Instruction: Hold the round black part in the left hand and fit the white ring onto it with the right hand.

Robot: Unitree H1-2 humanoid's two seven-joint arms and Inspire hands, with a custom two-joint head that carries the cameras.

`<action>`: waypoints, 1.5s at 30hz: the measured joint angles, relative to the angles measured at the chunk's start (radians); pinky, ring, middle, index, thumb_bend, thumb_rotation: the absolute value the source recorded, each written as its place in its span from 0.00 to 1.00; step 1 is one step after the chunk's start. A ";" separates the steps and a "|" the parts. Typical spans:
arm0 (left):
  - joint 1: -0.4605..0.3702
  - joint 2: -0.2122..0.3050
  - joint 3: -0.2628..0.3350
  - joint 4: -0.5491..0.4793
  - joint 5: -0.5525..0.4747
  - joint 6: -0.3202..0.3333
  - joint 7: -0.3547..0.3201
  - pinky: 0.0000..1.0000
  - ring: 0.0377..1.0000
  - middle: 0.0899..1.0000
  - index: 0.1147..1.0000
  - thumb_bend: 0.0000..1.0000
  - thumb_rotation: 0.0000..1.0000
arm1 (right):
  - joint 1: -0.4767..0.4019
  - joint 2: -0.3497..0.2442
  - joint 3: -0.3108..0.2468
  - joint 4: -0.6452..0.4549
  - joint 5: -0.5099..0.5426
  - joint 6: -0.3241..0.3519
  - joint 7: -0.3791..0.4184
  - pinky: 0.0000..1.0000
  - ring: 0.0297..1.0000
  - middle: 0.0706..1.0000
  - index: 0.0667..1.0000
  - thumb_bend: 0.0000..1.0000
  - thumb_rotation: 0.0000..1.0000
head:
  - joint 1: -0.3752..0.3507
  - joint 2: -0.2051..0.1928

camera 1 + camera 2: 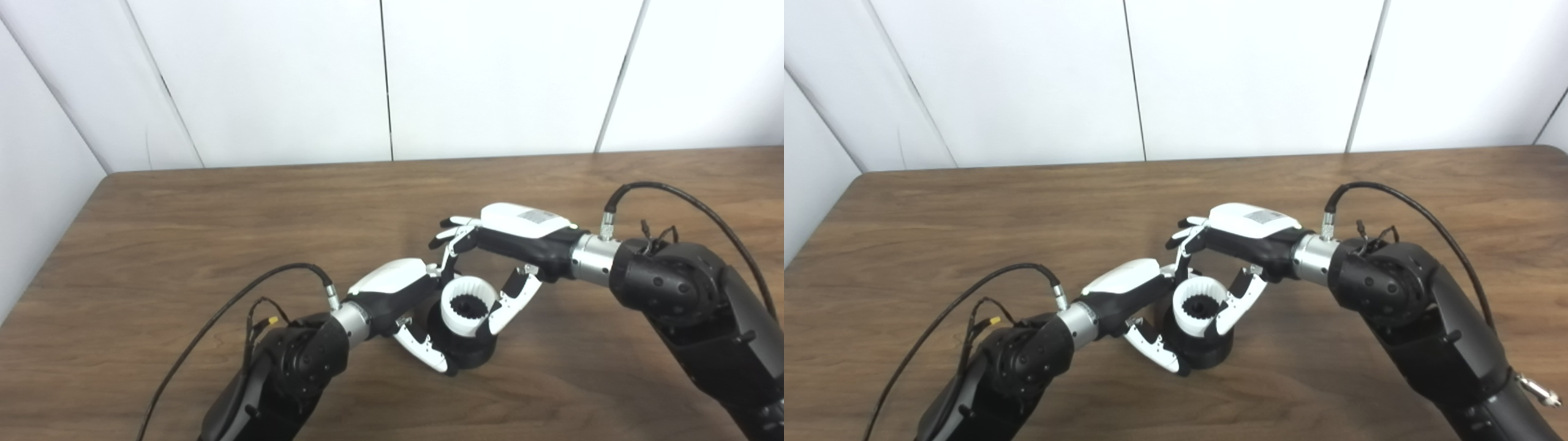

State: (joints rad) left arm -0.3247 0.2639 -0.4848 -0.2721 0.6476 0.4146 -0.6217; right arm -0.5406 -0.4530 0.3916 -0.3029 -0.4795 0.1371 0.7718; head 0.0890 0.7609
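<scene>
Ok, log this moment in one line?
left hand: shut on black part | right hand: shut on white ring | ring sits on part | part rests on table

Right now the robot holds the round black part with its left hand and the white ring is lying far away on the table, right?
Not quite. The left hand does hold the round black part, but the white ring is not lying far away on the table: it sits on the black part, with the right hand around it. The left eye view shows it.
</scene>
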 measured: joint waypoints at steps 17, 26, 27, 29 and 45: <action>0.007 0.016 0.006 -0.009 -0.016 -0.002 0.014 0.89 1.00 0.96 0.84 1.00 0.20 | 0.008 0.006 0.009 0.005 -0.006 -0.013 0.000 0.86 0.97 0.88 0.57 0.85 0.27 | 0.008 0.012; 0.008 0.021 0.004 -0.017 -0.014 0.005 0.013 0.89 1.00 0.96 0.84 1.00 0.20 | 0.024 0.006 0.011 0.005 -0.005 -0.014 0.000 0.86 0.97 0.87 0.57 0.85 0.26 | 0.012 0.020; 0.009 0.022 0.004 -0.017 -0.014 0.005 0.013 0.89 1.00 0.96 0.84 1.00 0.21 | 0.027 0.006 0.011 0.005 -0.005 -0.014 0.000 0.86 0.97 0.88 0.57 0.85 0.26 | 0.012 0.020; 0.009 0.023 0.004 -0.019 -0.014 0.006 0.010 0.89 1.00 0.96 0.85 1.00 0.21 | 0.031 0.006 0.011 0.005 -0.006 -0.014 0.000 0.86 0.97 0.88 0.58 0.85 0.26 | 0.012 0.021; 0.012 0.027 0.008 -0.035 0.006 0.014 -0.013 0.89 1.00 0.96 0.85 1.00 0.21 | 0.042 -0.011 0.014 0.005 0.005 -0.012 0.010 0.90 0.99 0.93 0.88 1.00 0.38 | 0.015 0.025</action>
State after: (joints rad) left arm -0.3124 0.2905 -0.4772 -0.3072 0.6535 0.4283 -0.6344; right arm -0.4981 -0.4637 0.4054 -0.2978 -0.4740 0.1256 0.7814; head 0.1043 0.7854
